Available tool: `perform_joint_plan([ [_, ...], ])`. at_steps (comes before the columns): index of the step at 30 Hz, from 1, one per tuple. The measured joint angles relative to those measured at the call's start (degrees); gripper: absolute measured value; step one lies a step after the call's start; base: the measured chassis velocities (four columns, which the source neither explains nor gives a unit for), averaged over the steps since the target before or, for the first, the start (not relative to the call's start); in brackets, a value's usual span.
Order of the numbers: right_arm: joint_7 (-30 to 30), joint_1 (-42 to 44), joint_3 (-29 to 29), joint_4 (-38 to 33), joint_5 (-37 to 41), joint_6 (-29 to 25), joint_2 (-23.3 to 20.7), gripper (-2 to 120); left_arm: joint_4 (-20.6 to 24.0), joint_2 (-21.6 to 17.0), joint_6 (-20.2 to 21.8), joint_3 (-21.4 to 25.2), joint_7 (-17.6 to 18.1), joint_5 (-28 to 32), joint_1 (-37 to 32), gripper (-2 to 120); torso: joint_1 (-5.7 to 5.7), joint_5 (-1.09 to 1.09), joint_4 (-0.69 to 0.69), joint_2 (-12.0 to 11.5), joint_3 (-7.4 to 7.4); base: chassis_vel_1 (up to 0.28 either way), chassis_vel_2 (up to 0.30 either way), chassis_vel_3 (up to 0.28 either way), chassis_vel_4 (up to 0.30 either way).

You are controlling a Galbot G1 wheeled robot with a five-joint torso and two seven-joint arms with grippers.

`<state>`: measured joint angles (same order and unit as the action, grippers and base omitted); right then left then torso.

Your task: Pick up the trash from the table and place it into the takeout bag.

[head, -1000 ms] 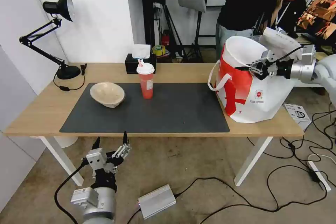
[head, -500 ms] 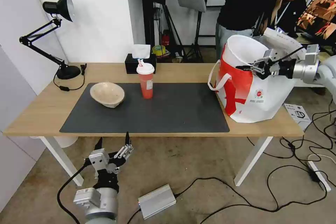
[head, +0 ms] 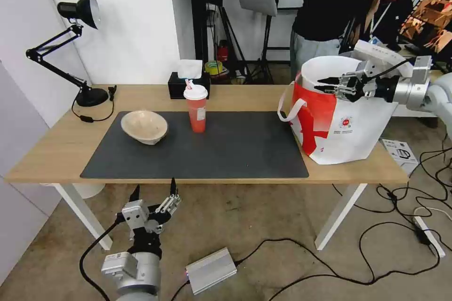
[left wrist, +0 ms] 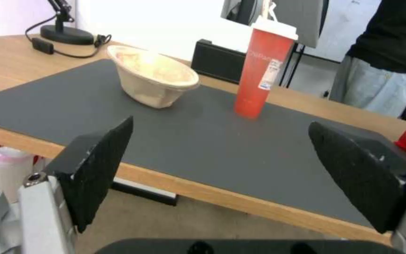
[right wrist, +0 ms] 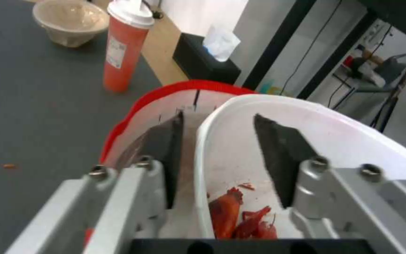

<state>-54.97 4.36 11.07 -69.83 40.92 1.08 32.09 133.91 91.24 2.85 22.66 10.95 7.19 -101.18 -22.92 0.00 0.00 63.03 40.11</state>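
Right gripper (head: 325, 85) sits at the takeout bag's (head: 346, 124) open top, on the table's (head: 226, 96) right end. Its fingers (right wrist: 278, 155) are spread apart, one either side of the near wall of the large white bowl (right wrist: 334, 141) — gaps show between pads and rim, so nothing is pinched. The bowl stands on edge inside the bag with red scraps (right wrist: 243, 218) at the low end; the bag's red-edged mouth (right wrist: 165, 91) wraps just outside it. The red cup with white lid (head: 196, 108) stands upright on the far-middle part of the dark grey mat (head: 197, 150), well left of the bag. The beige bowl (head: 144, 127) rests on the mat's left part, tilted, near the cup but apart from it. Black tissue box (head: 188, 85) is just behind the cup, off the mat; black desk lamp (head: 77, 47) is at the far left corner. Left gripper (head: 153, 193) is held level — a little above table height and in front of the table's near edge, pads (left wrist: 102, 165) wide apart, holding nothing.
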Motion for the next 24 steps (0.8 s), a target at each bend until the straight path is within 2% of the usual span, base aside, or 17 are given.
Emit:
perform_joint_plan([
  [3,0.07,-0.25,0.05,0.19,0.04,0.0,0.32,59,0.0,0.0,0.0,0.0,0.02,0.04,0.1,100,0.0,0.0,0.0,0.0,0.0,0.0,0.0,0.0,0.0],
  [4,0.07,-0.25,0.05,0.19,0.04,0.0,0.32,59,0.0,0.0,0.0,0.0,0.02,0.04,0.1,100,0.0,0.0,0.0,0.0,0.0,0.0,0.0,0.0,0.0],
  [8,0.16,-0.4,0.08,0.27,0.04,0.0,0.52,77,-0.08,0.01,0.01,-0.05,0.03,0.05,0.2,100,0.0,0.0,0.0,0.0,0.0,0.0,0.0,0.0,0.0],
  [10,0.2,-0.48,0.08,0.27,0.04,-0.01,0.55,79,-0.1,0.01,0.02,-0.05,0.04,0.05,0.21,100,0.0,0.0,0.0,0.0,0.0,0.0,0.0,0.0,0.0],
  [13,0.36,-0.96,0.26,0.33,0.04,-0.05,0.75,96,-0.18,0.02,0.03,-0.03,0.13,0.05,0.33,100,0.0,0.0,0.0,0.0,0.0,0.0,0.0,0.0,0.0],
  [24,1.03,-2.92,1.24,1.09,0.3,-0.37,1.4,100,-0.63,0.02,0.15,-0.1,0.64,0.06,0.96,100,0.0,0.0,0.0,0.0,0.0,0.0,0.0,0.0,0.0],
])
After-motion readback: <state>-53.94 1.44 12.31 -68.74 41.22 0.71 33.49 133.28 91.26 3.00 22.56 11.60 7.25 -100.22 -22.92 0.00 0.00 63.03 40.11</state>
